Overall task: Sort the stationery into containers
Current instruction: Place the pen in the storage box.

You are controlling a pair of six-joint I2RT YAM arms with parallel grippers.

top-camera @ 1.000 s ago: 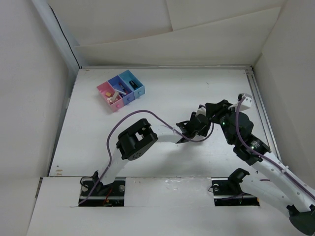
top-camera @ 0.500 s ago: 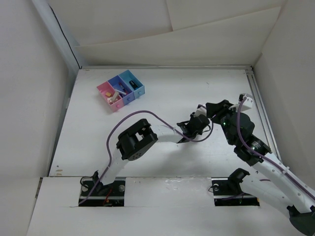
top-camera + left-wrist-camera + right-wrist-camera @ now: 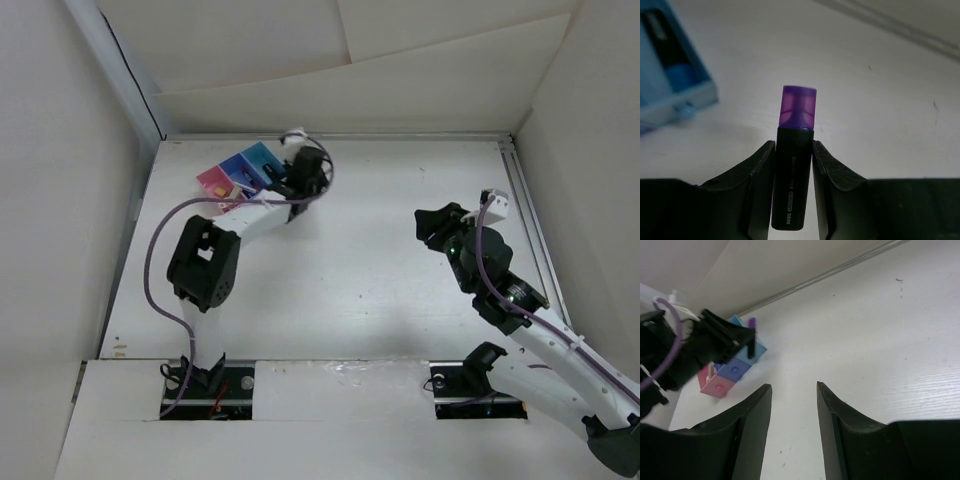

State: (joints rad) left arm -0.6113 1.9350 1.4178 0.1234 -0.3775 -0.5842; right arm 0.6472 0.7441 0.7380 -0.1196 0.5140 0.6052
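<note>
A purple-capped marker is clamped in the left gripper, carried just beside the light blue bin, perhaps over its rim. The right gripper is seen parted and empty, well apart from the row of bins.

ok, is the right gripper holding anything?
No, the right gripper stands open, with only the table showing between its jaws.

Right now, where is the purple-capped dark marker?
Left wrist view: the short dark purple-capped marker is clamped in the left pincer, beside the light blue plastic bin, far left on the table.
</note>
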